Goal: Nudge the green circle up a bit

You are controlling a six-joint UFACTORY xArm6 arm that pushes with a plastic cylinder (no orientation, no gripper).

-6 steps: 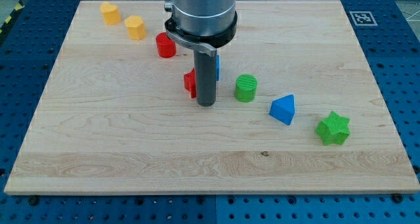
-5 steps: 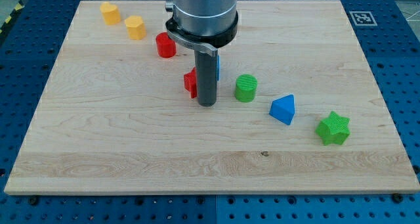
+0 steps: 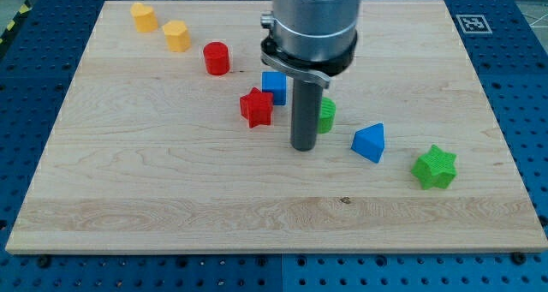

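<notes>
The green circle (image 3: 327,114) stands near the middle of the wooden board (image 3: 171,189), partly hidden behind my rod. My tip (image 3: 302,146) rests on the board just below and left of the green circle, close to it; I cannot tell if they touch. A red star (image 3: 255,108) and a blue cube (image 3: 274,86) lie to the left of my rod.
A blue triangular block (image 3: 369,143) and a green star (image 3: 434,167) lie to the right of the circle. A red cylinder (image 3: 217,58) and two yellow blocks (image 3: 176,36) (image 3: 144,17) run toward the view's top left. A marker tag (image 3: 472,23) is at top right.
My tip has moved right, from beside the red star to just below-left of the green circle. The red star and blue cube are now uncovered. No block has visibly moved.
</notes>
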